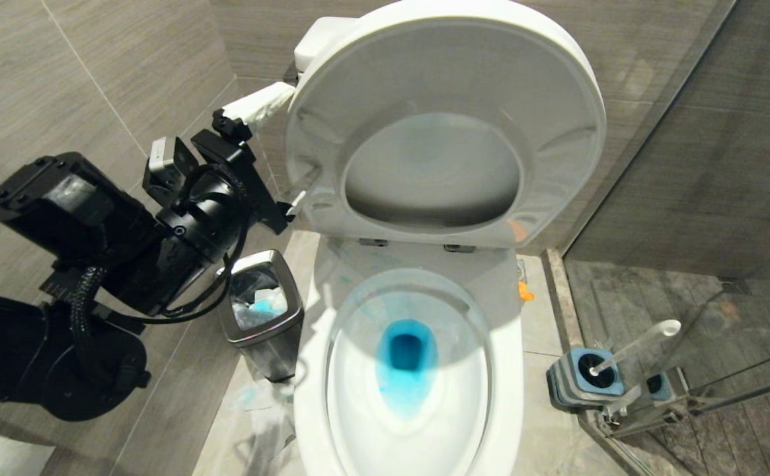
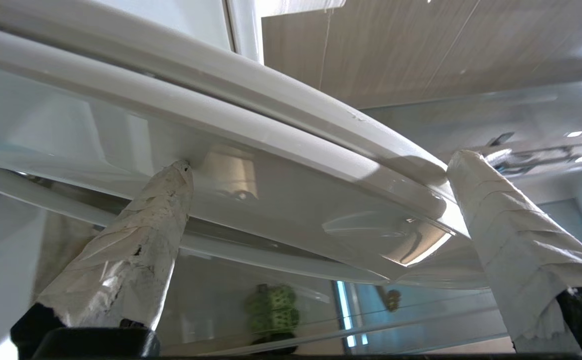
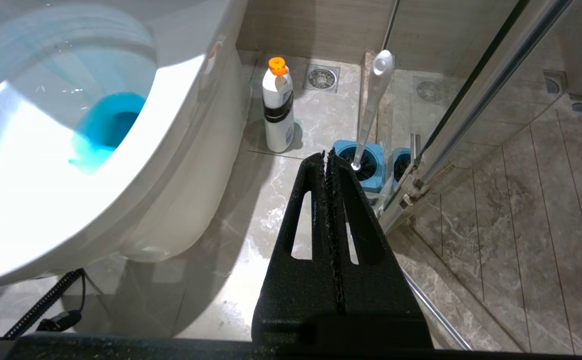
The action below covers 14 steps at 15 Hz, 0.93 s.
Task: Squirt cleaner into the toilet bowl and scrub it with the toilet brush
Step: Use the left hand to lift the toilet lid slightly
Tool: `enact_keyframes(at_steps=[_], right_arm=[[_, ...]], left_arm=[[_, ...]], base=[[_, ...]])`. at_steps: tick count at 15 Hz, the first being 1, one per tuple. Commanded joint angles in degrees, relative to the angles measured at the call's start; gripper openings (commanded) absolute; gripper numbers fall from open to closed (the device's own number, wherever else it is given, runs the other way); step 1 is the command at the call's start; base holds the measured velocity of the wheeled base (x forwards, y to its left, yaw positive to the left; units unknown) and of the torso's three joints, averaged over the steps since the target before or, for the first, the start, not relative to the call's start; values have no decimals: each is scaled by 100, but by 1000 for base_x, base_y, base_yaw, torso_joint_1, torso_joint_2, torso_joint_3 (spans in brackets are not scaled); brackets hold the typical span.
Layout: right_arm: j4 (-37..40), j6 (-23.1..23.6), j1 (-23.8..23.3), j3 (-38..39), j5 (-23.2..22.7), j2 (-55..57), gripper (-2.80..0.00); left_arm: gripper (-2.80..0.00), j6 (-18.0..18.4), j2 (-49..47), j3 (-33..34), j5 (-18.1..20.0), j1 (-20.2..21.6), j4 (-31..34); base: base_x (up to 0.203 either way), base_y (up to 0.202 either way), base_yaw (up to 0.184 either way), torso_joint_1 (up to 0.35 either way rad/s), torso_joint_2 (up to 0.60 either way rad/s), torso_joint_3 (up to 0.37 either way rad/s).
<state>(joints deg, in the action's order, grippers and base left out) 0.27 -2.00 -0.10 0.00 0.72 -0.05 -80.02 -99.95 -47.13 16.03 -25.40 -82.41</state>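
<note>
Head view steeply down over toilet bowl (image 1: 418,396); right wrist view low beside it (same blue water).

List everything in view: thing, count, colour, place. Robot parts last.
toilet bowl: one, white, centre, lid raised
cleaner: blue, in the bowl's water
toilet brush: one, white handle, in blue-topped holder right of the bowl by the glass
bottle: one, white with orange cap, on the floor beside the bowl
bin: one, steel, left of the bowl
left gripper: open, at the raised lid's edge
right gripper: shut, black, above the floor
</note>
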Motion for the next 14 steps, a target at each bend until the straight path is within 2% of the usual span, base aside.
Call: enact_keyframes(at_steps=[1,3,6,14], right_arm=[[0,-2,1,5,-1,5,-280],[0,7,1,9,-1,5,-280],[0,1,1,0,-1,5,-280],[0,-2,1,9,-1,5,-280]], left_arm=[[0,-382,-187,-259,-10,53,13],[0,-719,-244,-421,-12,53,14],[0,-913,-302,-575,-3,53,14],[0,-1206,-728,-1024,5,48,81]], base=[[0,0,0,0,0,0],[0,0,0,0,0,0],[0,0,0,0,0,0],[0,0,0,0,0,0]])
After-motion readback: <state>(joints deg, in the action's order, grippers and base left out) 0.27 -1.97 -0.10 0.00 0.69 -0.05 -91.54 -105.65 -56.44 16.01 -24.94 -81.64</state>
